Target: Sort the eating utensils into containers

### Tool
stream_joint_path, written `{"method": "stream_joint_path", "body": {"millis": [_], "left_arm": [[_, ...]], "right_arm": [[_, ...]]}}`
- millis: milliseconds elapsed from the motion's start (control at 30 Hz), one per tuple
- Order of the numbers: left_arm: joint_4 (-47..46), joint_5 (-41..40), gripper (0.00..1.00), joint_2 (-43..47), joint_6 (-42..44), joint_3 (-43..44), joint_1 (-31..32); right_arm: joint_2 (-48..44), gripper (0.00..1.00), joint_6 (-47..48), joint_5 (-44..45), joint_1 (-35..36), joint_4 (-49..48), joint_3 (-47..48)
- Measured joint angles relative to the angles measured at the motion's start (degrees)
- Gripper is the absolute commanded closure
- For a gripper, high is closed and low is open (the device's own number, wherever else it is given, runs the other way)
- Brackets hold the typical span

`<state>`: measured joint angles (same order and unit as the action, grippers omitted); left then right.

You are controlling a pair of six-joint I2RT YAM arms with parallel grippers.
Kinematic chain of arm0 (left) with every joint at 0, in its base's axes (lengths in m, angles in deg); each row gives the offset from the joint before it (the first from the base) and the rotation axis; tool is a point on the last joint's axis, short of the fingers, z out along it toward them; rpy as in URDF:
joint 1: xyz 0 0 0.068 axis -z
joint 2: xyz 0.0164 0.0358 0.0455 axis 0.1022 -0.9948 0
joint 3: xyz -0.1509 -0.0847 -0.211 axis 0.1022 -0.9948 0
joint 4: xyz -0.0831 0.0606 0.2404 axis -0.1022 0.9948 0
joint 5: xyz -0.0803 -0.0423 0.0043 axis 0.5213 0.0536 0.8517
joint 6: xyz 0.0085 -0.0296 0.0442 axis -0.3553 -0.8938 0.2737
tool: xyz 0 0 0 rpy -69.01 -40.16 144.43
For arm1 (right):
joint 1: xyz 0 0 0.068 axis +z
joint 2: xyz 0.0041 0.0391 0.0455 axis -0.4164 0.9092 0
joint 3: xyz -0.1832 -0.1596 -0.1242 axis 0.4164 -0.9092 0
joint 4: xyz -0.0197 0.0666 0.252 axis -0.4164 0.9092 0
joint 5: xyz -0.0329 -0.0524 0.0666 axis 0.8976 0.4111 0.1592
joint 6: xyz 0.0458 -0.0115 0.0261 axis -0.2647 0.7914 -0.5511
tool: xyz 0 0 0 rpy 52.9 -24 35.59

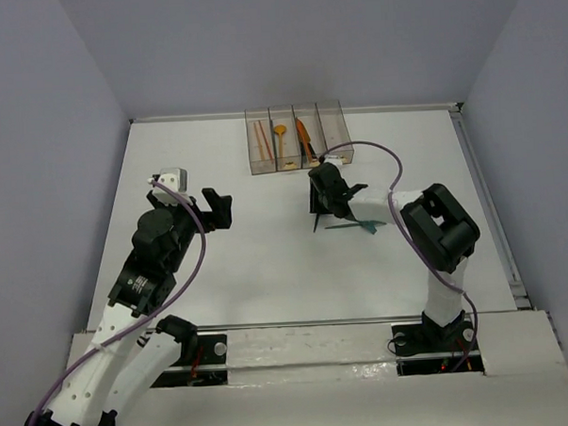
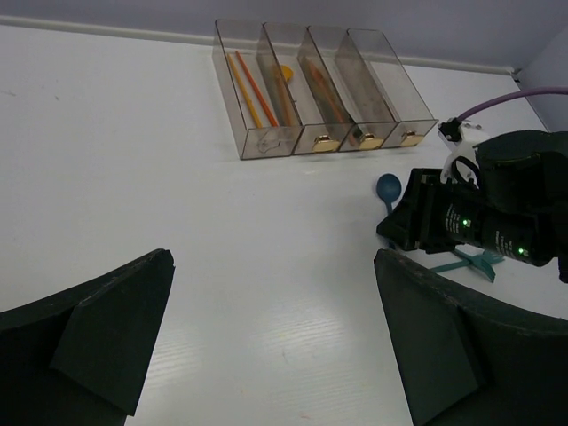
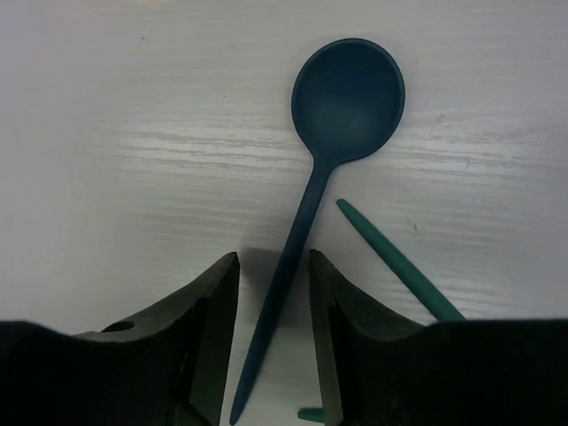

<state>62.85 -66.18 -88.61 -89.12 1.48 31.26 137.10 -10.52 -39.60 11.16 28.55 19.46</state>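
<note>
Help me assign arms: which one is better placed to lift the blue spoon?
Right. The right gripper sits over the blue spoon, a finger on each side of its handle. The left gripper hangs open, well away across the table.

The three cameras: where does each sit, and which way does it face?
Top external: above, behind the bases, facing down on the white table and four clear smoky-grey plastic bins; left arm and right arm show.
Left wrist: low, facing those bins; its dark fingers show.
Right wrist: above a dark blue round-headed plastic spoon, its fingers straddling the handle.
Both wrist views share the spoon.
</note>
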Motion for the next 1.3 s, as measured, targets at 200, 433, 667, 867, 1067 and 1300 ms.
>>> {"method": "stream_joint_path", "body": {"millis": [200, 433, 667, 867, 1067, 1300], "left_arm": [[0.00, 0.13, 0.01, 0.17, 0.00, 0.00, 0.00], [0.00, 0.24, 0.01, 0.17, 0.00, 0.00, 0.00], [0.00, 0.31, 0.01, 0.20, 0.00, 0.00, 0.00], [0.00, 0.35, 0.01, 0.20, 0.00, 0.00, 0.00], [0.02, 0.20, 0.01, 0.17, 0.00, 0.00, 0.00], [0.02, 0.07, 0.01, 0.20, 0.00, 0.00, 0.00]], "right_arm": [[2.27, 0.87, 0.57, 4.04, 1.18, 0.59, 2.40], [2.23, 1.00, -0.66, 5.42, 1.77, 0.87, 2.36], [-4.57, 1.00, -1.09, 2.62, 2.43, 0.83, -1.64], [-8.13, 1.00, 1.29, -1.33, 2.51, -1.46, 3.50], [3.82, 1.00, 4.35, -5.35, 1.16, -3.98, 23.80], [22.25, 0.98, 5.90, -7.15, -3.98, -0.20, 48.94]]}}
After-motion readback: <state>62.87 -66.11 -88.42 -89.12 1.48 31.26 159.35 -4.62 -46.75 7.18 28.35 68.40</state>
